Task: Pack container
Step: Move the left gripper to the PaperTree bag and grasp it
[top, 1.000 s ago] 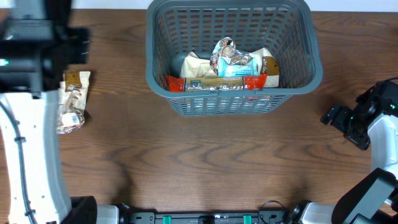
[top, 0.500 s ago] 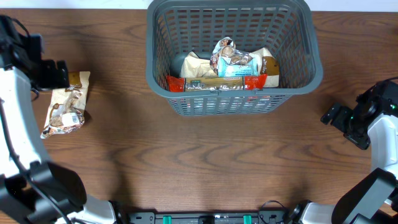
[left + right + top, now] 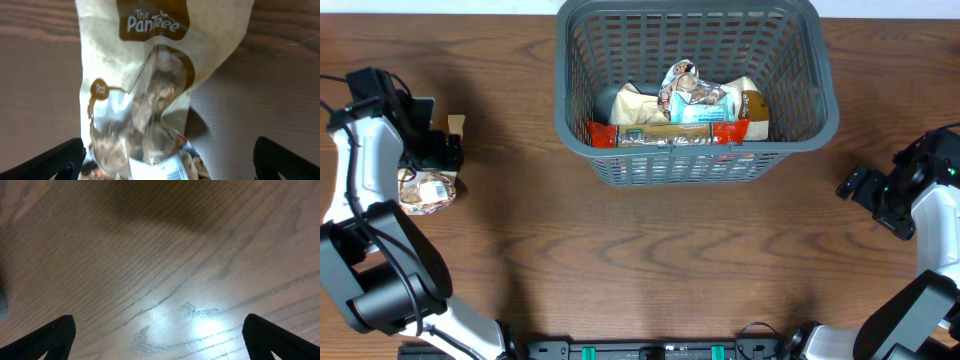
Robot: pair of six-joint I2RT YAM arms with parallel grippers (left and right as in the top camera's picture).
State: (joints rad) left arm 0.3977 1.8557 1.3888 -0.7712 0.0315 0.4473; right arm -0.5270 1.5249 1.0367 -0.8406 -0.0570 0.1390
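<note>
The dark grey lattice basket [image 3: 800,125] stands at the back middle of the table and holds several snack packets [image 3: 695,105]. A cream and brown snack packet [image 3: 425,190] lies flat on the table at the far left. My left gripper [image 3: 432,152] is low over it, open, its fingers wide on either side of the packet [image 3: 145,100] in the left wrist view; the gripper [image 3: 167,165] does not hold it. My right gripper [image 3: 865,190] is open and empty over bare wood at the right edge, and its wrist view [image 3: 160,335] shows only table.
The brown wooden table [image 3: 650,260] spans the whole view. The basket's rim rises well above the table top. The left arm's body covers the upper part of the left packet in the overhead view.
My left arm has swung in from the far left edge and come down over the snack packet, now covering its top half. The right arm and basket have not moved.
</note>
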